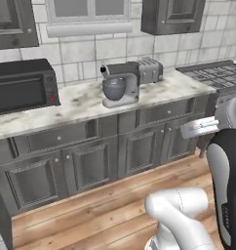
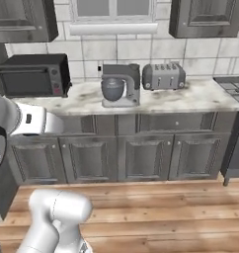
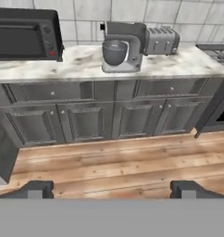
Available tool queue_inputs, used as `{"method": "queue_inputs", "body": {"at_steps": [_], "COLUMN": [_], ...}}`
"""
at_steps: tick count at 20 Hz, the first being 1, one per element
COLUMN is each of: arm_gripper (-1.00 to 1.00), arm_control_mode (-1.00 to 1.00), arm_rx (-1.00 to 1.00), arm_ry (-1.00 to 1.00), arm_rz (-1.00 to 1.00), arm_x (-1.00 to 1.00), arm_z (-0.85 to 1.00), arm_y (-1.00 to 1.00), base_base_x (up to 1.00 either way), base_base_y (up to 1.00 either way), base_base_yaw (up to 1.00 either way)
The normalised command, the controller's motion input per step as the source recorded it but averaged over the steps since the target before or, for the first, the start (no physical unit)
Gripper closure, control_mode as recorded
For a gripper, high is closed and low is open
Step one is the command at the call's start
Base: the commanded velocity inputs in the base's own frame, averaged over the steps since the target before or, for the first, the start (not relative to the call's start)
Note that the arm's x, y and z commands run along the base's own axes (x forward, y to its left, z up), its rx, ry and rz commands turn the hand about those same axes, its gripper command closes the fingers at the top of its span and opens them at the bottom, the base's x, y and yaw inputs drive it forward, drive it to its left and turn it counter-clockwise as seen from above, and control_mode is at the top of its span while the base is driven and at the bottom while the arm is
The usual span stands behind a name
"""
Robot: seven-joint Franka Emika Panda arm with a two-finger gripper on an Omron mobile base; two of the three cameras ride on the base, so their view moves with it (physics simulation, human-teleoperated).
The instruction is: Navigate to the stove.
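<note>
1. We see the stove [image 1: 215,74] at the counter's [image 3: 81,65] right end — only partly in frame.
2. Mixer [image 2: 119,85] mid-counter, toaster [image 2: 164,75] just right of it, microwave [image 2: 33,75] far left.
3. Gripper [image 3: 112,189] faces the cabinets [image 3: 86,122] — jaws spread, nothing held.

No legible txt, labels or nos. anywhere.

floor: wood planks [image 3: 132,162] | cabinets: dark grey [image 2: 136,153] | countertop: marble [image 1: 86,102] | wall: white tile [image 2: 92,49]
</note>
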Motion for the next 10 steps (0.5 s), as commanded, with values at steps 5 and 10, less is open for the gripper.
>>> {"method": "queue_inputs", "body": {"at_steps": [5, 10], "arm_gripper": [-1.00, -1.00], "arm_control_mode": [1.00, 1.00], "arm_rx": [0.00, 0.00], "arm_ry": [0.00, 0.00], "arm_rz": [0.00, 0.00], "arm_x": [0.00, 0.00], "arm_z": [0.00, 0.00], "arm_y": [0.00, 0.00], "base_base_x": [1.00, 0.95], "base_base_y": [-0.55, -1.00], "base_base_yaw": [0.03, 0.06]}}
